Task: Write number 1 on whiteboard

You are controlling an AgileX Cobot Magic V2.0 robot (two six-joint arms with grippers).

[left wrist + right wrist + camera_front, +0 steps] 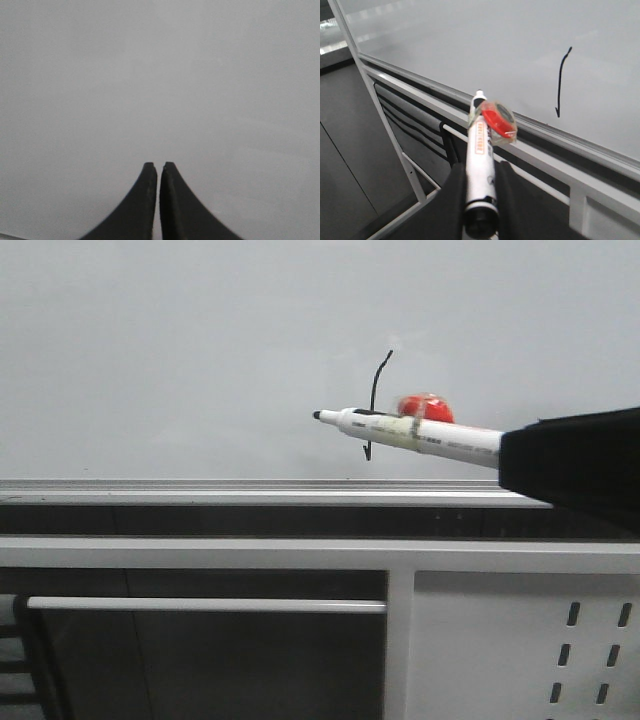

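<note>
Number 1 point(376, 405) on whiteboard point(180, 350)

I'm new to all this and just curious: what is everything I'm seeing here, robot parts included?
whiteboard: one, pale grey-white, fills the background, silver rail along its lower edge.
number 1: one, black curved stroke, on the whiteboard right of centre.
marker: one, white with black tip, uncapped, pointing left in front of the stroke.
red piece: one, taped to the marker.
metal frame: one, grey-white, below the board, perforated panel at right.
left gripper: one, black, shut, empty, facing the board.
right gripper: one, black, holding the marker.
</note>
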